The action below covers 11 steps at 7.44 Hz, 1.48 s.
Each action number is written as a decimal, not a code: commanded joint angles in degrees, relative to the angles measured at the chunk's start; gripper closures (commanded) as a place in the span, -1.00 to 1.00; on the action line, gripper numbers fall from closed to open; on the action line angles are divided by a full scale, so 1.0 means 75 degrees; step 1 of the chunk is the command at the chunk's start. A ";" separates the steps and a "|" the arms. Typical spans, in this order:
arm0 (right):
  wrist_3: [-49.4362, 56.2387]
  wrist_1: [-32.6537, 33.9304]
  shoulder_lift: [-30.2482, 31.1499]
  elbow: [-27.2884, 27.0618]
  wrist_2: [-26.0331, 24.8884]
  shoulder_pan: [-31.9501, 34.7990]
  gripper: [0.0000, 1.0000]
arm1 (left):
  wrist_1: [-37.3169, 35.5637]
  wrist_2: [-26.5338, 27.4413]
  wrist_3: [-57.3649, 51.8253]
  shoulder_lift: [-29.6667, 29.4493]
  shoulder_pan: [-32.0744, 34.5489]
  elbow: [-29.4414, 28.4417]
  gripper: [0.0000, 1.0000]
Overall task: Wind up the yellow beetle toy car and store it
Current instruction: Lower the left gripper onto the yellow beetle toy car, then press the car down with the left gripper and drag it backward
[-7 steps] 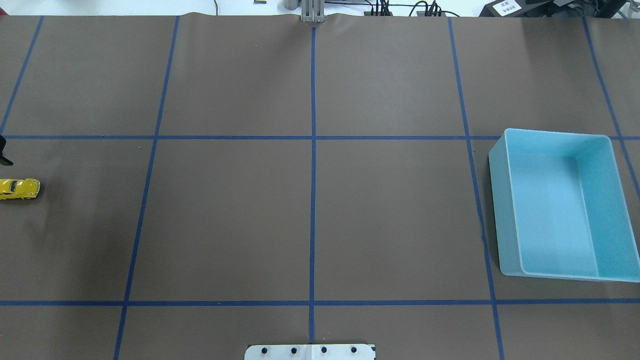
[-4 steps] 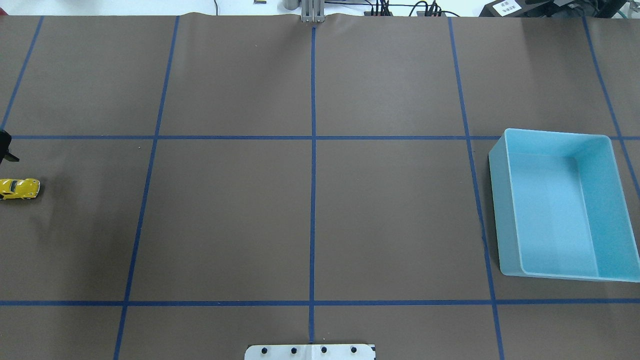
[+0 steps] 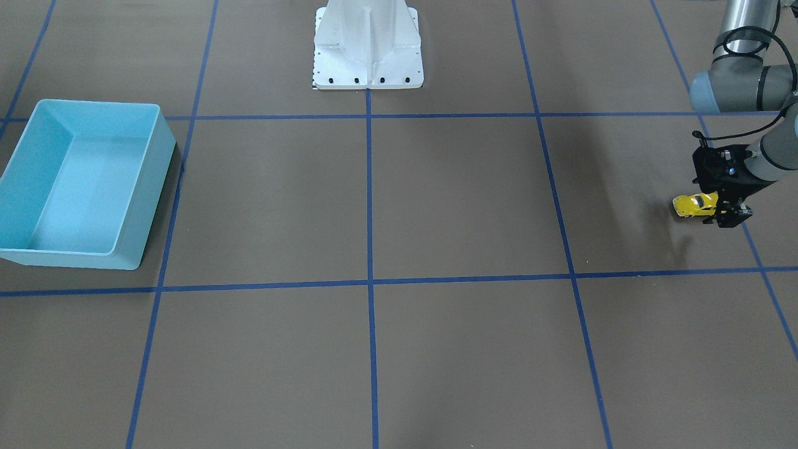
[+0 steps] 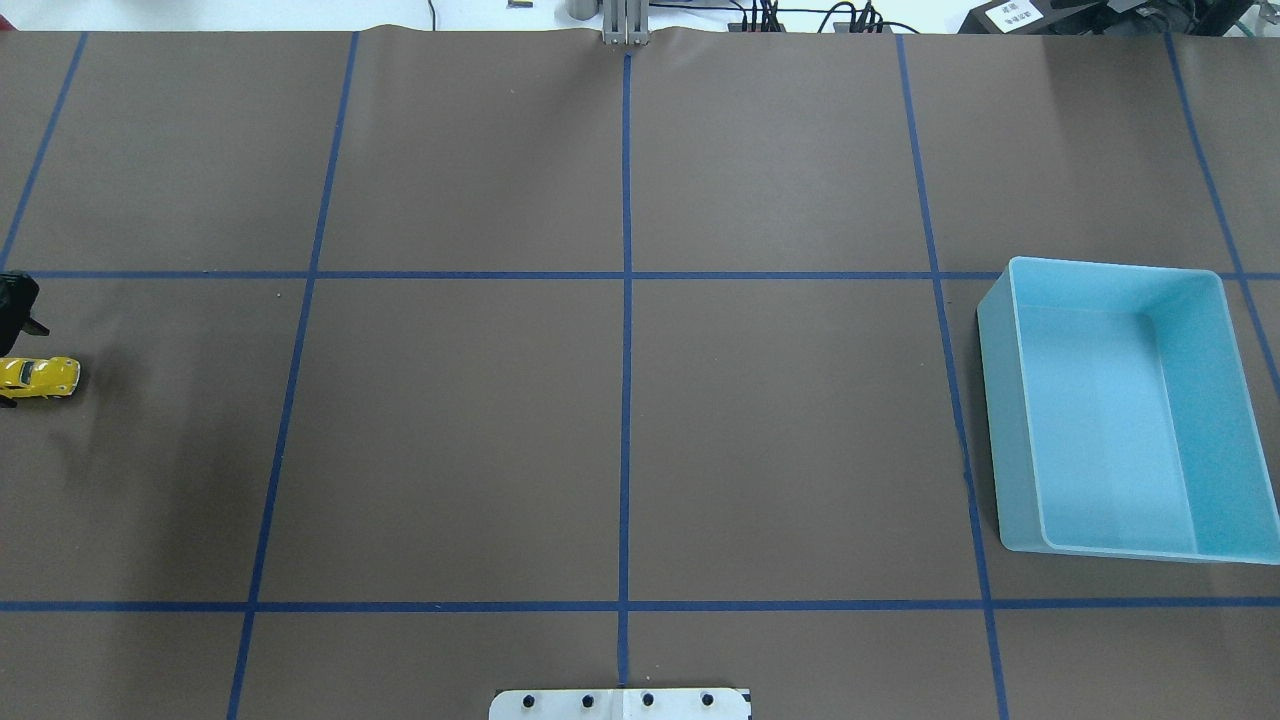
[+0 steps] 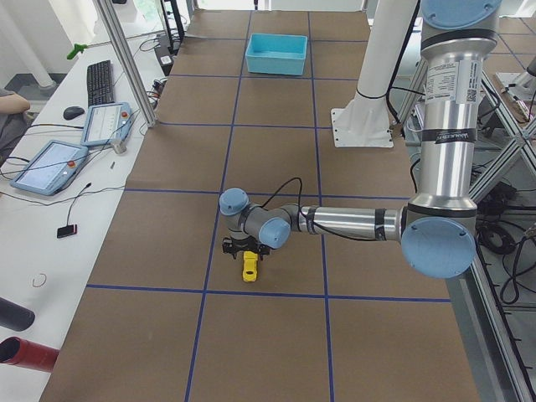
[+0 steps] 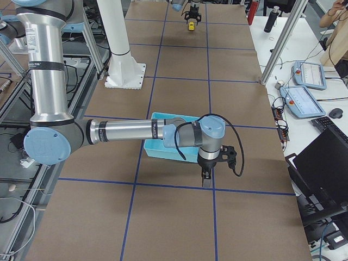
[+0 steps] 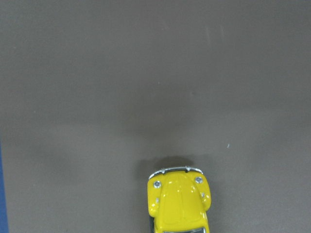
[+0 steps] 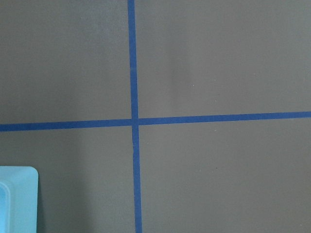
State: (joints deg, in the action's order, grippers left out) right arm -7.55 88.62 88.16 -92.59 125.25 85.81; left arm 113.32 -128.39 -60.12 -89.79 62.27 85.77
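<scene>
In 1 second my left gripper [image 3: 726, 212] has sunk a little; jaws apart, it now straddles the yellow beetle toy car [image 4: 40, 377], unmoved at the left end of the table [image 4: 400, 450]. I think closing comes next.

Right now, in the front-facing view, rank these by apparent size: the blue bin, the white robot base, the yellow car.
1. light blue bin, clearly the largest
2. white robot base
3. yellow beetle toy car, by far the smallest
</scene>
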 commanded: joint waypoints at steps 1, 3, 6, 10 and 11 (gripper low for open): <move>-0.0047 -0.0050 -0.0012 0.0180 -0.0024 -0.0004 -1.00 | 0.0008 -0.0002 0.0000 -0.0085 -0.0006 -0.0162 -1.00; -0.0048 -0.0050 -0.0094 0.0299 0.0243 -0.0085 -1.00 | 0.0008 0.0009 0.0000 -0.0227 -0.0006 -0.0349 -1.00; -0.0048 -0.0062 -0.0106 0.0428 0.0562 -0.0086 -1.00 | 0.0008 -0.0002 -0.0011 -0.0238 -0.0017 -0.0432 -1.00; -0.0048 -0.0062 -0.0118 0.0404 0.0749 -0.0086 -1.00 | 0.0475 -0.0026 -0.0082 -0.0215 -0.0017 -0.0421 0.15; -0.0036 -0.0062 -0.0118 0.0416 0.0749 -0.0086 -1.00 | 0.0465 -0.0037 -0.0082 -0.0180 -0.0006 -0.0432 0.80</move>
State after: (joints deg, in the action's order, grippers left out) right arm -7.89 88.18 87.29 -89.60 130.72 85.17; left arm 116.41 -128.60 -60.72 -91.39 62.15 82.56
